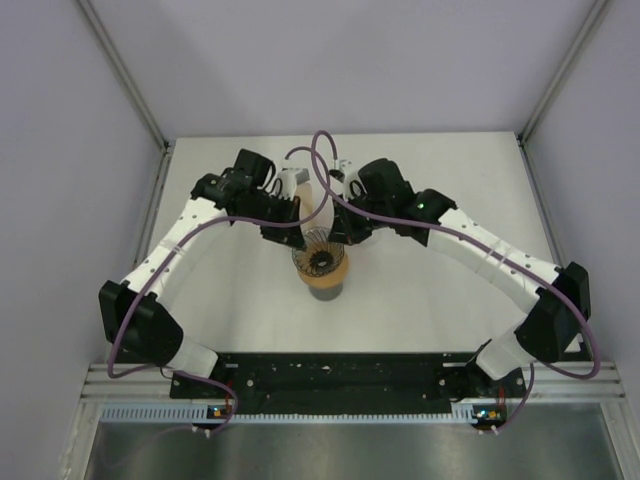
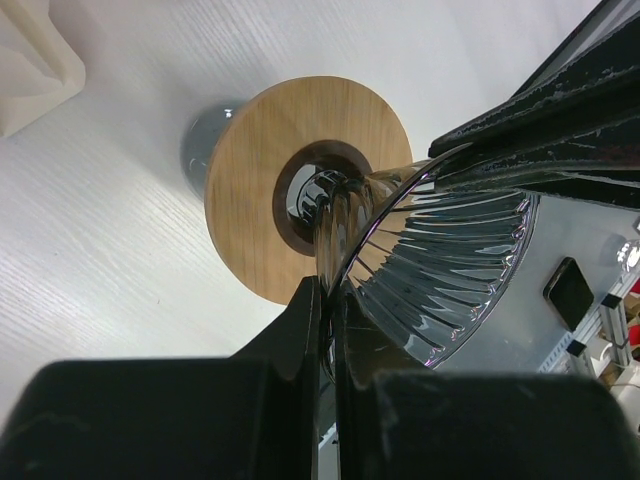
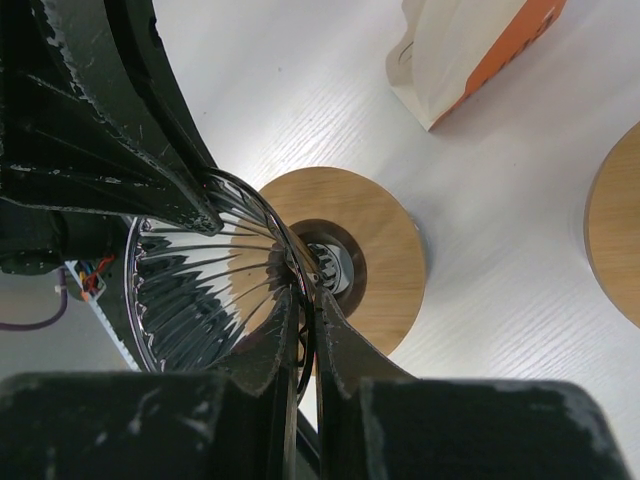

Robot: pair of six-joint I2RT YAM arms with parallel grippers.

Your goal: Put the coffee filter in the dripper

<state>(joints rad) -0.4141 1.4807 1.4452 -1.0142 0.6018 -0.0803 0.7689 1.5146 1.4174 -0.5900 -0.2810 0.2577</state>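
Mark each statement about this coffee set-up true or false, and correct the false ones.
1. The left gripper and the right gripper both pinch the rim of the glass dripper. True.
2. A paper filter sits inside the dripper. False: its ribbed glass is bare.
3. The dripper has a round wooden collar. True.
4. The right gripper holds the orange-and-white packet. False: the packet lies on the table.

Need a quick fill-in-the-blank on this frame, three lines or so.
The left hand and right hand both pinch the dripper by its ____.
The dripper's round collar is made of ____.
The pack on the table is white and ____.
Missing: rim; wood; orange.
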